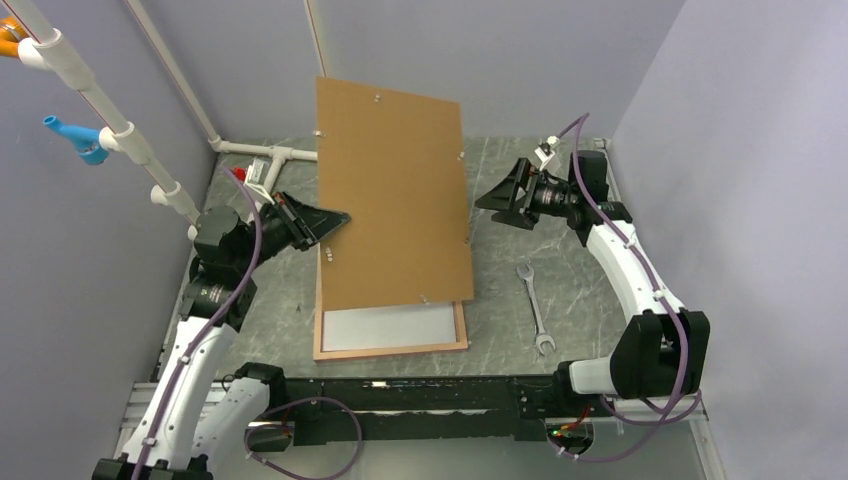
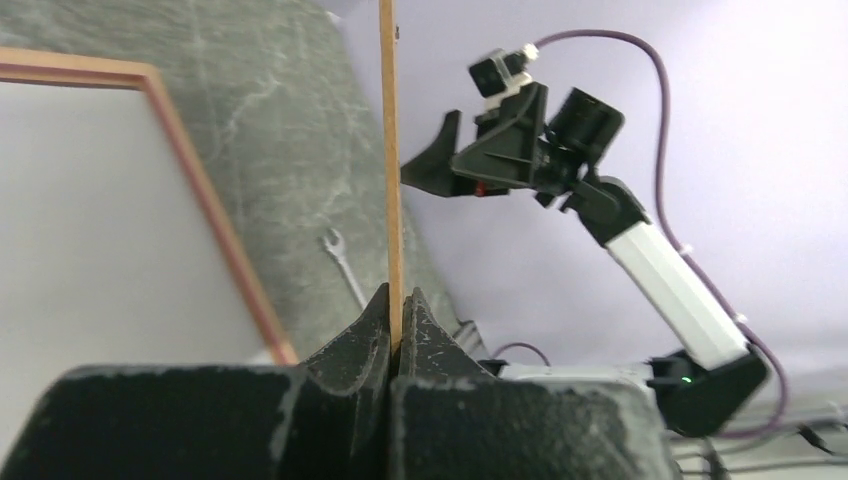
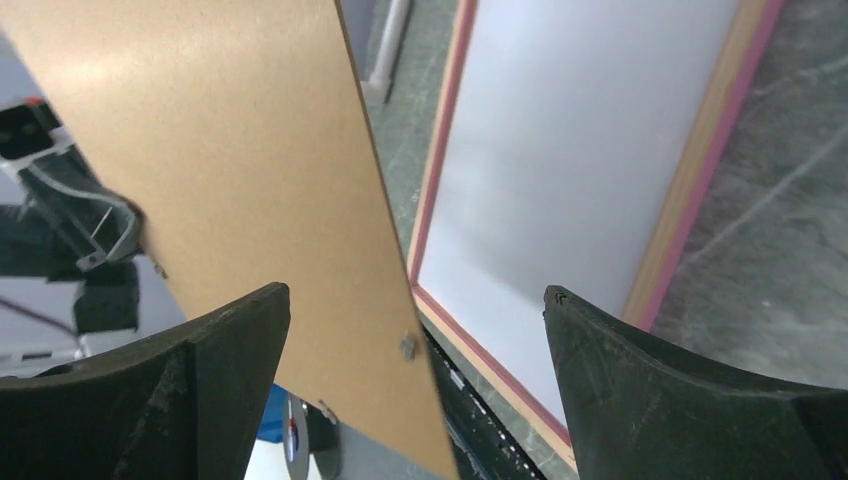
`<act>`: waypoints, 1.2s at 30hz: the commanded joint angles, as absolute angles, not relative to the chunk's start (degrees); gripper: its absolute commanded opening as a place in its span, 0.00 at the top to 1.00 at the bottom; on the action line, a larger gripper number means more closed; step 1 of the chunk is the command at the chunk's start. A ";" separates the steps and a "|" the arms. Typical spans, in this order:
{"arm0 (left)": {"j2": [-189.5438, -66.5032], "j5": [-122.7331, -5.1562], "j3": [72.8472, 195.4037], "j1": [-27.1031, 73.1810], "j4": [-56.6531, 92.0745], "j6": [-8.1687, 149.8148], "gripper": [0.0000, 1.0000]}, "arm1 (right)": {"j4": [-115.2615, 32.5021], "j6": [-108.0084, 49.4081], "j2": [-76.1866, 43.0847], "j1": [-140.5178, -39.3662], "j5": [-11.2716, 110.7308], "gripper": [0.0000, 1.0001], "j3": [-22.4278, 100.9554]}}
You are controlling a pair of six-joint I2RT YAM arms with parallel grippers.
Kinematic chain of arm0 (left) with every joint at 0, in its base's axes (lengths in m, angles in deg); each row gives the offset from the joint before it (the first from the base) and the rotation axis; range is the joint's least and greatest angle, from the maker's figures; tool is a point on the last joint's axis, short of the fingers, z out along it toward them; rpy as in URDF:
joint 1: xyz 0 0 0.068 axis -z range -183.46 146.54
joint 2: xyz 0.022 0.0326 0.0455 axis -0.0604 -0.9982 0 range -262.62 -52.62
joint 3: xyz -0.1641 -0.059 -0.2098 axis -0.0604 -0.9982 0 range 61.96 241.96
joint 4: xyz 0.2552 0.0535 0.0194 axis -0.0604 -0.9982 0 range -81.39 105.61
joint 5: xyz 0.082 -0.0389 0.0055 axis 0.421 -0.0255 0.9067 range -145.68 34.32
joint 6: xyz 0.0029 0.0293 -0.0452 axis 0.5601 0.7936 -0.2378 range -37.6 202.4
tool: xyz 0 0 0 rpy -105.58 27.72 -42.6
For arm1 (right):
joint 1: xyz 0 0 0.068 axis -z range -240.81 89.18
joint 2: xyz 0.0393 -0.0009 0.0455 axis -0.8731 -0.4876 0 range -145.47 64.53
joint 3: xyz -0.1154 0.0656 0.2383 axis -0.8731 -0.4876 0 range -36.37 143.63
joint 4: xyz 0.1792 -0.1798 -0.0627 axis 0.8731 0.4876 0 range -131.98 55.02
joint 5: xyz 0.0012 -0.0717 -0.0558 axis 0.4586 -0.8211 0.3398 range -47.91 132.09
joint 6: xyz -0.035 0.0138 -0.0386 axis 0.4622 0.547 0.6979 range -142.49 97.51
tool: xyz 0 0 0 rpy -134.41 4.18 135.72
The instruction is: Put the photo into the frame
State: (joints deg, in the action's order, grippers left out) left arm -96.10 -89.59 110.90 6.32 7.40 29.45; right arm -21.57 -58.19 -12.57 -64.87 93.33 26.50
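Left hand [image 1: 337, 221]: clamped fully shut on the left edge of the brown backing board [image 1: 395, 195]; in the left wrist view the thin edge sat pinched between both fingers.
Backing board: held raised off the desk [image 1: 585, 290] and tilted, its far end highest and its near end hanging over the frame's upper part; small metal tabs showed along its edges.
Right hand [image 1: 498, 192]: jaws spread wide and holding nothing; it stood just beside the board's right edge, with a narrow gap showing in the top view.
Frame [image 1: 390, 350]: lay flat on the desk beneath the board, its pinkish wood rim exposed at the near end and partly down both sides.
Photo [image 1: 390, 326]: a plain white sheet filled the frame's opening; no printed side showed, so whether this was the print face down could not be confirmed.
Wrench [image 1: 533, 305]: lay on the desk to the right of the frame, apart from it.
White pipes [image 1: 268, 152]: ran along the far left corner of the desk.
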 commanded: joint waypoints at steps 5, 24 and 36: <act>-98.57 -105.56 108.03 4.89 41.79 11.91 1.00 | -47.32 -69.36 -9.74 -64.45 107.26 0.01 22.61; -99.48 -104.14 106.07 4.80 39.25 14.46 1.00 | -136.13 -138.37 -19.43 -68.78 114.10 0.58 18.91; -98.98 -96.81 113.89 4.80 12.46 31.88 0.16 | -65.12 -85.23 -5.61 -68.82 112.40 1.00 22.04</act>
State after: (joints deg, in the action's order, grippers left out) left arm -99.36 -102.71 107.80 4.99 26.11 21.02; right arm -94.62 -109.40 -10.63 -68.54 115.65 17.30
